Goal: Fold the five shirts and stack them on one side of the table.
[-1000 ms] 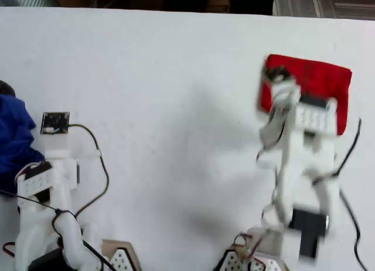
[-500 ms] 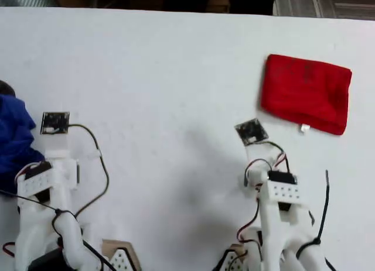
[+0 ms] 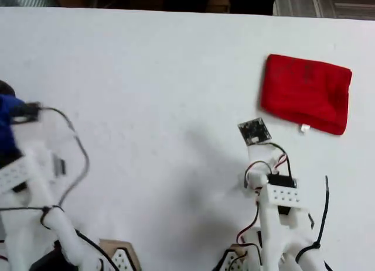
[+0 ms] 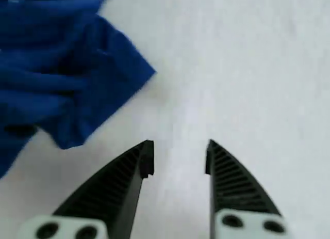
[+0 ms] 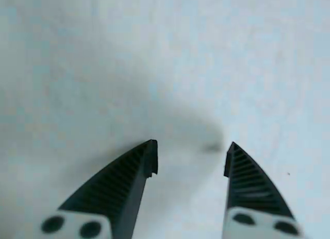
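A folded red shirt lies flat at the back right of the white table. A crumpled blue shirt sits at the table's far left edge; in the left wrist view this blue shirt lies just ahead and to one side of my left gripper, which is open and holds nothing. The left arm stands right beside the blue shirt. My right gripper is open over bare table, and its arm is drawn back near the front edge, apart from the red shirt.
Cables hang from both arms. The arm bases stand at the table's front edge. A wide stretch of bare table lies between the two shirts.
The right arm let go of the red shirt and drew back to the front edge. In the last half second the left arm swung left toward the blue shirt.
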